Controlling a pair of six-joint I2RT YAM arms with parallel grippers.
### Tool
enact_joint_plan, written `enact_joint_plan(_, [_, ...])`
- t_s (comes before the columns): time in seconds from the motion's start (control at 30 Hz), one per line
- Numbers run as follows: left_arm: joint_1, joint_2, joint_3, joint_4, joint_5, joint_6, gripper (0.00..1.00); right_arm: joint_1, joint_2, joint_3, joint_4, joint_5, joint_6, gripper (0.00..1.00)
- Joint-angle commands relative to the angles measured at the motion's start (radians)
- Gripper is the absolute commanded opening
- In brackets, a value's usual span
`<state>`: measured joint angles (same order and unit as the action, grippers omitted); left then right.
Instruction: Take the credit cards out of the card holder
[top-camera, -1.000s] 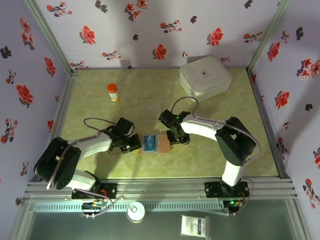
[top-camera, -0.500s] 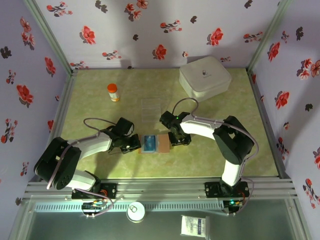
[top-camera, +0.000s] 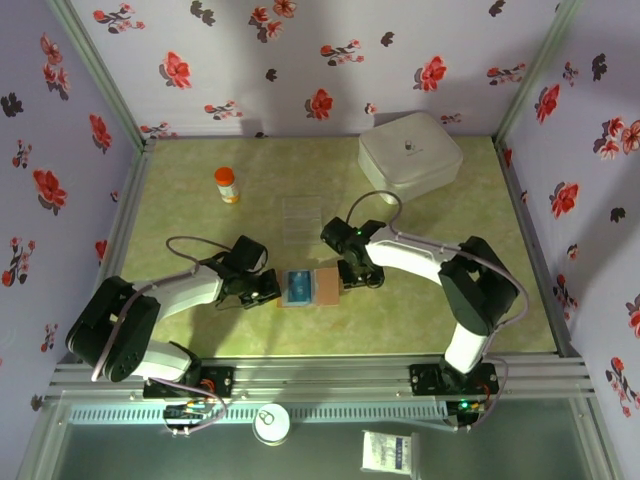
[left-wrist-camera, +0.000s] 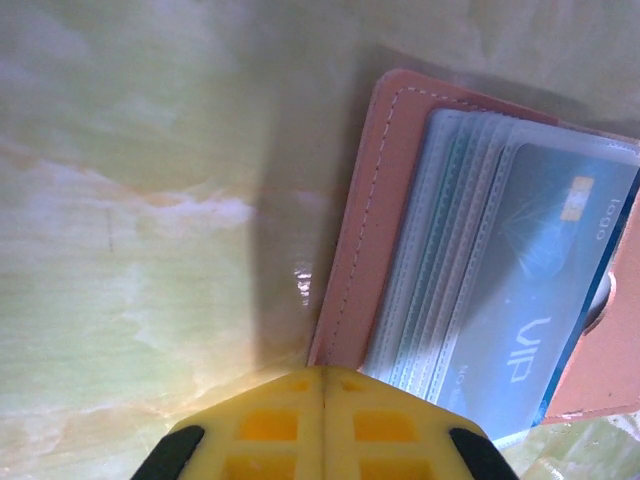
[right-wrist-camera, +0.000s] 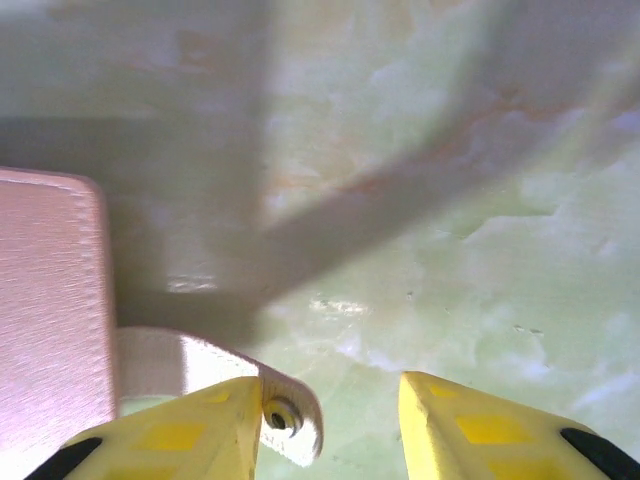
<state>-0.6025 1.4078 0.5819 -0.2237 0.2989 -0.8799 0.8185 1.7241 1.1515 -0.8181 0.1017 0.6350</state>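
Holder (top-camera: 322, 287) lies open flat on table (top-camera: 200, 320), near centre, long axis 9–3 o'clock. Cards (top-camera: 297, 286) sit in its 9 o'clock half. Top card (left-wrist-camera: 530, 300) blue, long axis 1–7 in left wrist view.
Left jaws pressed together at holder's 9 o'clock edge, nearer cards.
Right jaws spread, astride snap tab (right-wrist-camera: 285, 412) at holder's 3 o'clock end.

Floral walls (top-camera: 400, 40) (pale lilac), green tabletop (top-camera: 180, 210)
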Motion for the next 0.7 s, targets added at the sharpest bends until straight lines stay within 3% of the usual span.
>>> enact_joint_plan(0.0, [-0.008,-0.018,-0.012,-0.038,-0.002,-0.003,0.0,0.027,-0.041,0.07,-0.068,0.017,0.011,0.42])
enact_joint_plan(0.37, [-0.011,-0.023,-0.012,-0.039,0.0,-0.002,0.0,0.149,0.05,0.248,-0.095,0.021,0.049,0.47])
enact_joint_plan(0.5, [-0.011,-0.022,-0.013,-0.04,0.001,-0.004,0.0,0.153,0.095,0.239,-0.067,-0.003,0.081,0.49])
enact_joint_plan(0.67, [-0.011,-0.024,-0.02,-0.037,-0.001,-0.004,0.0,0.148,0.122,0.198,-0.038,0.0,0.1,0.59])
